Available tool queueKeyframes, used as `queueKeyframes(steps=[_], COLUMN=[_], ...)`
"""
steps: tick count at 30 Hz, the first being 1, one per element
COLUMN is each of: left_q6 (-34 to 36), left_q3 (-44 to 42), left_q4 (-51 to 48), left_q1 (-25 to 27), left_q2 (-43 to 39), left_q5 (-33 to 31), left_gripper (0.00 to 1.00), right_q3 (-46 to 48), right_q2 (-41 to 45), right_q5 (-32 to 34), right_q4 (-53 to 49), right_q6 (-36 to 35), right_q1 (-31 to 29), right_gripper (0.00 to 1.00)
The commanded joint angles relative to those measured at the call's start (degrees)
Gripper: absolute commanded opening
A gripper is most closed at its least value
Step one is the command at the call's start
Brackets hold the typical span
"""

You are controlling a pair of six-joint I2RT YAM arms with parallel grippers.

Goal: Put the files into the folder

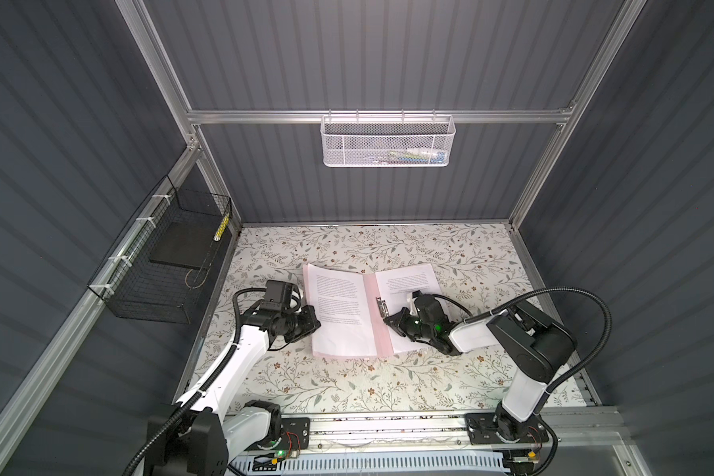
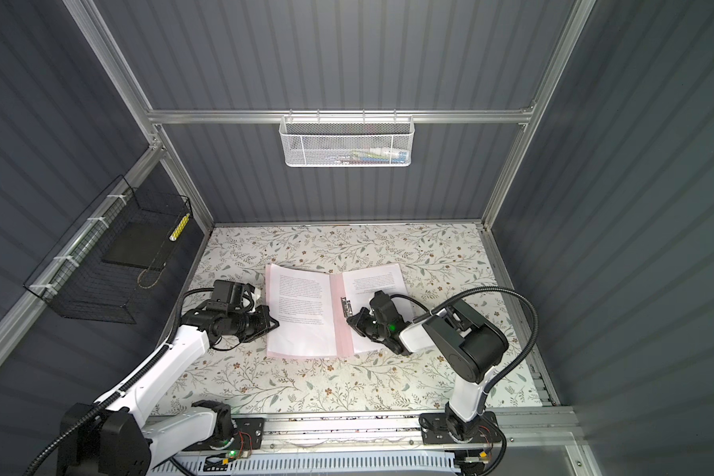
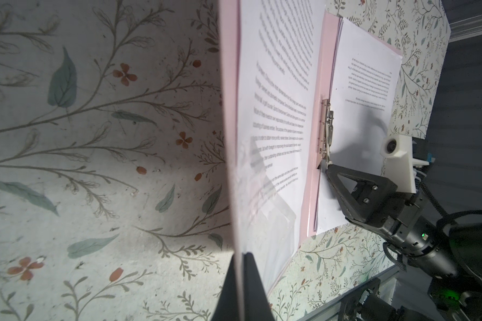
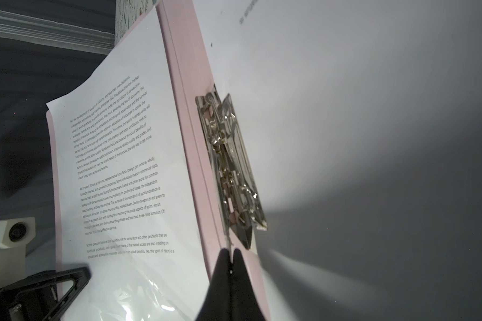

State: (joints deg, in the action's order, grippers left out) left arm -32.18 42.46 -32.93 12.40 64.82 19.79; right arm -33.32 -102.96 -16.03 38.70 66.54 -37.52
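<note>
Files (image 1: 339, 296): on both folder (image 1: 383, 334) halves; a tug could skew them.
Left tool (image 3: 242, 255): clamped on cover edge.
Right tool (image 4: 230, 253): closed, empty, at clip (image 4: 231, 166); may slip.

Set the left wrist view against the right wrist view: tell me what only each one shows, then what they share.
Only the left wrist view: a wide stretch of floral table, the right wrist camera, and the right gripper from outside, its shut fingers tipped at the metal clip's end.
Only the right wrist view: the left wrist camera and the clip's levers close up.
Both: the open pink folder, printed files on both halves, and the left gripper shut on the folder's outer edge.
</note>
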Motion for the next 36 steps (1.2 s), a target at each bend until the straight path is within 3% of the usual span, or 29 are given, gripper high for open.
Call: queueKeyframes(steps=[1, 12, 20, 25, 27, 32, 34, 35, 36], left_q6=[0.7, 1.2, 1.4, 1.7, 2.6, 5.2, 6.5, 6.9, 7.0], left_q3=[-0.4, -0.6, 0.1, 0.9, 1.8, 5.3, 7.0, 7.5, 8.0], left_q4=[-1.3, -0.8, -1.0, -0.8, -1.9, -5.8, -6.2, -5.6, -4.0], left_q1=[-0.5, -0.5, -0.5, -0.5, -0.5, -0.4, -0.5, -0.5, -0.5], left_q2=[0.8, 1.2, 1.4, 1.9, 2.1, 0.6, 0.1, 0.0, 0.2], left_q5=[-2.9, -2.3, -2.6, -2.0, -2.0, -2.2, 0.1, 2.6, 5.7], left_gripper=[0.00, 0.00, 0.00, 0.00, 0.00, 0.00, 0.04, 0.15, 0.27], right_q3=[2.2, 0.5, -0.6, -3.2, -3.3, -6.2, -8.6, -9.4, -10.2], right_q2=[-5.0, -7.9, -1.0, -1.2, 0.1, 12.0, 17.2, 18.6, 19.3], right_q5=[7.8, 7.5, 3.3, 1.3, 1.4, 5.0, 8.7, 10.1, 11.2], right_q4=[-15.1, -16.3, -14.8, -15.9, -16.5, -29.4, -37.9, -41.1, -44.1], right_q6=[-1.8, -2.2, -2.4, -3.9, -5.3, -14.4, -20.4, -23.2, -26.7], right_q1=[0.5, 0.2, -1.0, -1.1, -1.1, -1.0, 0.5, 1.7, 3.8], right_gripper=[0.00, 0.00, 0.00, 0.25, 0.30, 0.50, 0.65, 0.74, 0.97])
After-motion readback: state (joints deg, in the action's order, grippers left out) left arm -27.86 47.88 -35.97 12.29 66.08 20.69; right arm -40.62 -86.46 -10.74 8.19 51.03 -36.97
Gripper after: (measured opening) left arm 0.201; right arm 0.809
